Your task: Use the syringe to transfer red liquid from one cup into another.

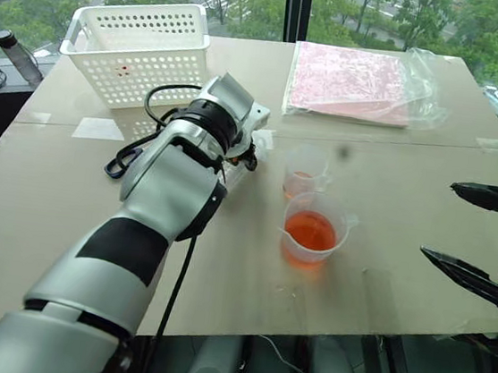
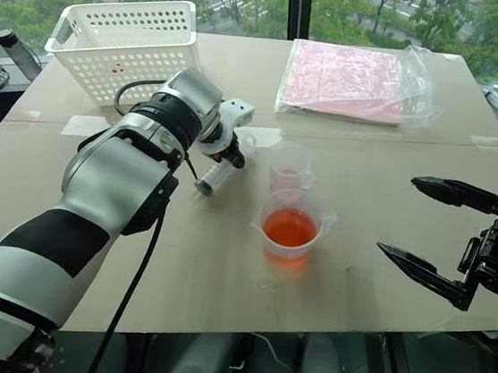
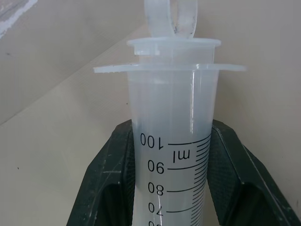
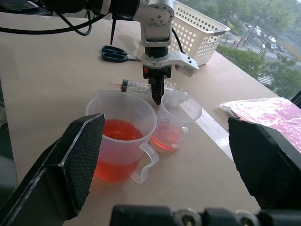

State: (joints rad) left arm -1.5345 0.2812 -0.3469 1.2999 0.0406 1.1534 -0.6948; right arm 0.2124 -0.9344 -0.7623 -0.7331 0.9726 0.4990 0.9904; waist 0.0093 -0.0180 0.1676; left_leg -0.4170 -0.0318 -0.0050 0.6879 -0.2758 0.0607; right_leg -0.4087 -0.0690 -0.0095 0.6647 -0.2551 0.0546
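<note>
White basket (image 1: 139,48) sits at the far left of the surface (image 1: 386,247), scissors (image 4: 115,54) near it. Syringe (image 2: 215,175) lies flat on the surface, just left of the cups; long axis runs from near-left to far-right, dark plunger tip at the near-left end, flanged end hidden under the gripper. Left gripper (image 4: 156,87) points steeply down, both fingers (image 3: 109,183) clamped on the syringe barrel at the top of the scale, just below the flange. Smaller cup (image 1: 305,170) sits just right of the syringe, a shallow layer of red liquid (image 4: 164,137) in its bottom. Larger beaker (image 1: 314,232) stands right beside it on the near side, roughly half full of red liquid. Pink sheet in a clear bag (image 1: 355,82) lies at the far right of the surface. Right gripper (image 2: 425,225) hovers well right of the cups, roughly level, fingers spread wide, holding nothing.
</note>
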